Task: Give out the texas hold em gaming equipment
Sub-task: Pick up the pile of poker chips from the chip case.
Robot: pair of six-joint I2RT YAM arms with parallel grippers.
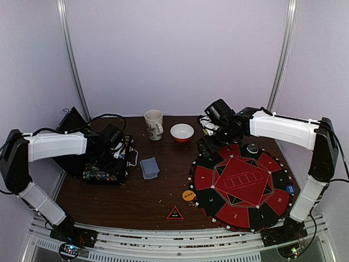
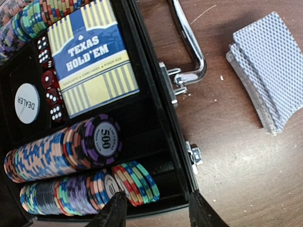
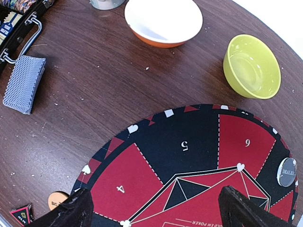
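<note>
- The left tool (image 2: pixel 158 212) hangs over the open case (image 2: pixel 161 109), its jaws apart. The last poker chips (image 2: pixel 71 151) of one row and the case wall lie between them, and nothing is visibly gripped.
- The right tool (image 3: pixel 158 208) hovers over the round mat (image 1: pixel 240 188), jaws spread wide and empty.
- The card deck (image 1: pixel 149 167) lies face down on the desk (image 1: pixel 136 196), between case and mat.
- The orange disc (image 1: pixel 188 195) sits at the mat's 9 o'clock edge.
- The triangular marker (image 1: pixel 174 213) lies on the desk towards 8 o'clock.
- The blue disc (image 1: pixel 289 189) rests at 3 o'clock.
- The black-and-white disc (image 3: pixel 287 171) rests near 12 o'clock.
</note>
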